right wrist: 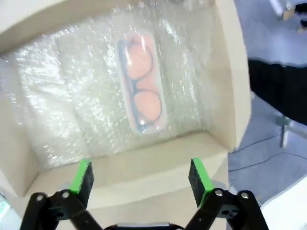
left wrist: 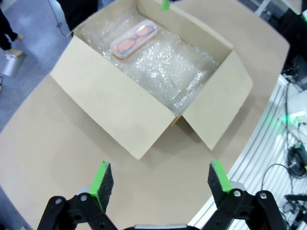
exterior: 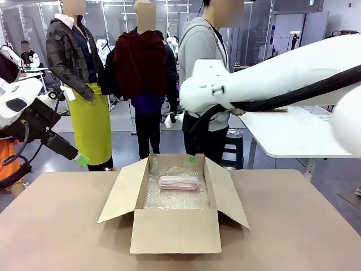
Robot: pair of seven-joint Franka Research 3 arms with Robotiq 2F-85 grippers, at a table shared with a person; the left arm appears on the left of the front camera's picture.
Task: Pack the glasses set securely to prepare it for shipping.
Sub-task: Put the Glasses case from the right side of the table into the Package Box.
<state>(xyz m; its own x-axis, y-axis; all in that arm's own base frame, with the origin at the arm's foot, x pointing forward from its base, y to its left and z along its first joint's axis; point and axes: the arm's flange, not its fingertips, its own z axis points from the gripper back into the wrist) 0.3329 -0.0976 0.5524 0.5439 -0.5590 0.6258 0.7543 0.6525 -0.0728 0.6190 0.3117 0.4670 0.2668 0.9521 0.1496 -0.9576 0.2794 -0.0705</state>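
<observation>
Inside the open cardboard box, flat on the bubble wrap lining its floor: the pale pink glasses case. Lies toward the far wall, long side running across the box, lid up. Shows dark-rimmed glasses through the translucent lid in the right wrist view. Touches nothing but the wrap beneath.

As for the box: stands at the middle of the tabletop, side flaps spread outward and slanting down, front wall facing the robot.

As for the left jaws: held wide open, with nothing between the green pads. Hang in the air at the end of the left arm, over the robot's left side of the tabletop, well apart from the box. Look down from there across bare tabletop onto one spread flap and, past it, onto the wrap and the case.

As for the right jaws: likewise parted and empty, green pads wide of each other. Hover above the box by its right wall, at the end of the right arm reaching across from the right. Point down into the box, above the case and apart from it.

Beyond the tabletop's far edge: a person in a grey hooded top, standing just behind the box.
</observation>
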